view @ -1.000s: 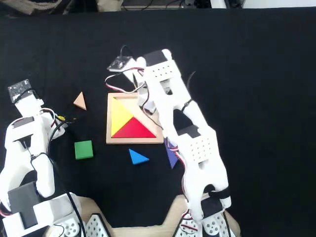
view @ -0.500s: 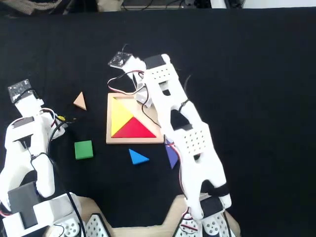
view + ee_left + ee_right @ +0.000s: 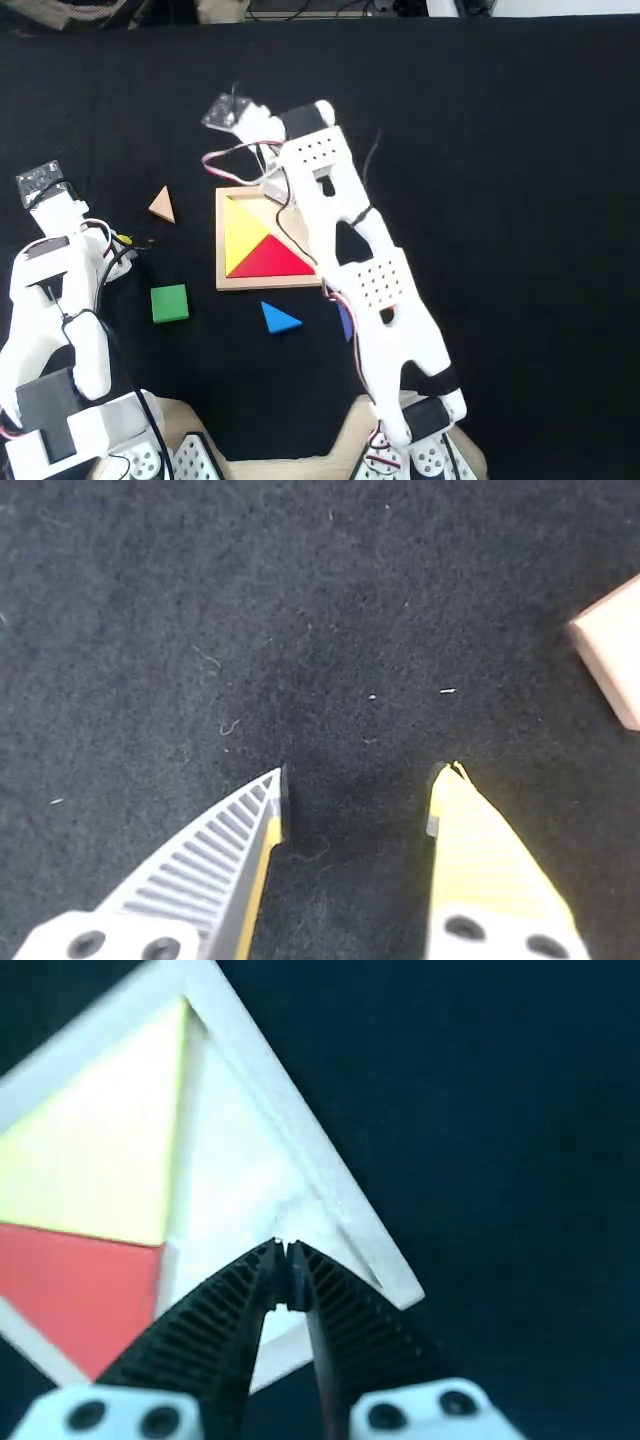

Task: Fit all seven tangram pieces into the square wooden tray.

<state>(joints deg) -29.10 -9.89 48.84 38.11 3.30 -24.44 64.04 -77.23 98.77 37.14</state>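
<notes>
The square wooden tray [image 3: 219,250] lies mid-table with a yellow triangle [image 3: 244,238] and a red triangle [image 3: 274,262] in it. My right gripper [image 3: 274,188] is over the tray's far edge. In the right wrist view it [image 3: 287,1253] is shut with nothing in it, just above the tray's bare floor [image 3: 235,1190] beside the yellow triangle [image 3: 90,1150]. My left gripper [image 3: 360,780] stands open over black cloth, with a tan triangle [image 3: 612,655] beside it. On the cloth lie the tan triangle [image 3: 161,205], a green square [image 3: 169,303], a blue triangle [image 3: 279,319] and a purple piece [image 3: 346,322], half hidden under the right arm.
The left arm [image 3: 55,290] stands at the table's left side, its gripper [image 3: 125,240] near the tan triangle. The right arm [image 3: 360,270] stretches across the tray's right part. Black cloth covers the table; the far and right areas are bare.
The right arm has swung its wrist to the left along the tray's far edge. The left arm and the loose pieces have not moved.
</notes>
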